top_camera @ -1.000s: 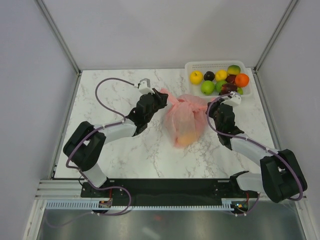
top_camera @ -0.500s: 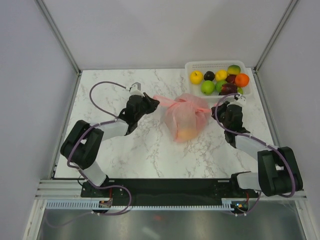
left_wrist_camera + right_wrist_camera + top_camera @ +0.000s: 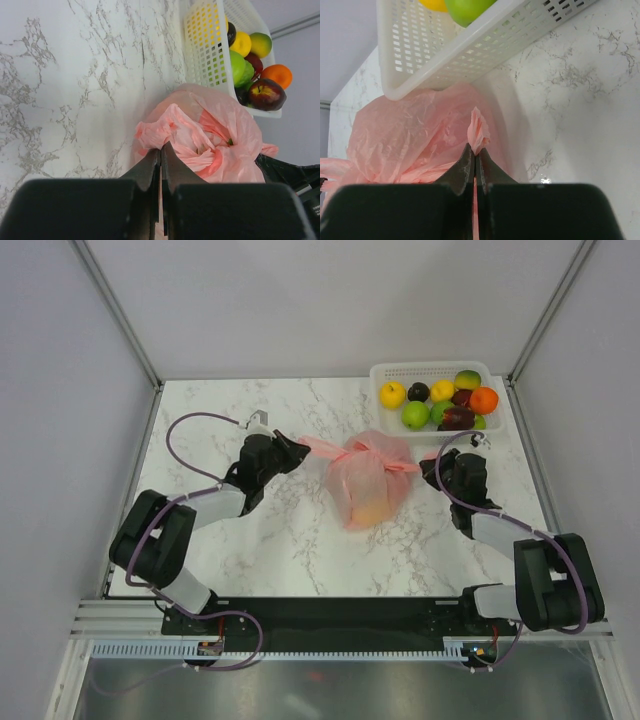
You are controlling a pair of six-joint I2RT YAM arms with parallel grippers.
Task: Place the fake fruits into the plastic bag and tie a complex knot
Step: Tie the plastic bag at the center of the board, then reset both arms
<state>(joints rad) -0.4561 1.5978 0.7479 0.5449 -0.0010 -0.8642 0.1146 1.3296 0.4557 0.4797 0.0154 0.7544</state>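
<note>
The pink plastic bag (image 3: 366, 485) lies mid-table with an orange-yellow fruit showing through it. Its handles are twisted into a knot (image 3: 372, 452) at the far end, with tails stretched left and right. My left gripper (image 3: 292, 448) is shut on the left tail (image 3: 152, 134). My right gripper (image 3: 437, 462) is shut on the right tail (image 3: 478, 131). Several fake fruits (image 3: 440, 400) in yellow, green, orange, red and dark purple lie in the white basket, also in the left wrist view (image 3: 250, 65).
The white lattice basket (image 3: 432, 370) stands at the back right corner, just behind the bag and my right gripper; it also shows in the right wrist view (image 3: 470, 45). Frame posts rise at the table's back corners. Grey walls flank both sides.
Both grippers have moved lower, the left one also further left, drawing the bag tails taut. The bag has shifted a little.
</note>
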